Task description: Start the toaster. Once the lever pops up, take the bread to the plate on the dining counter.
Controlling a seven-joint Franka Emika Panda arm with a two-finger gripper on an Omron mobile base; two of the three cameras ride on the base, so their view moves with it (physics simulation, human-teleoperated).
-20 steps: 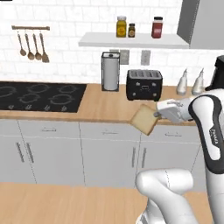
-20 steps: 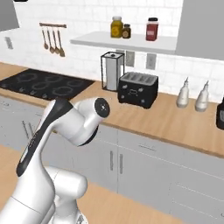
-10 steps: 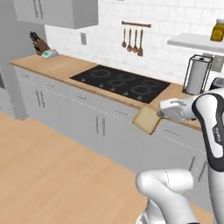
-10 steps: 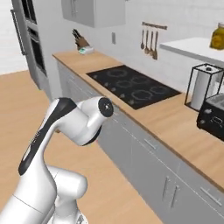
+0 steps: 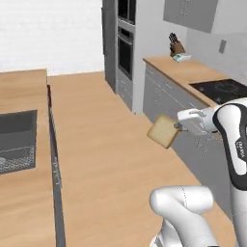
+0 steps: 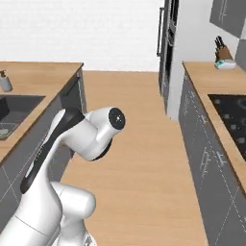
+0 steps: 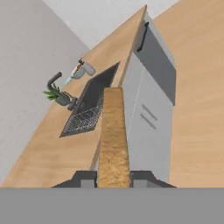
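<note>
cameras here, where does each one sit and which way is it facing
Left base view: behind the arm to its left, looking down the kitchen aisle; the white arm rises at lower right, its claw shut on the bread.
Right base view: behind the arm to its right, facing the same aisle; the arm's elbow rises at lower left.
Hand view: on the hand, looking along the bread toward the sink.
Shared: both base views show the knife block, oven and cooktop.
</note>
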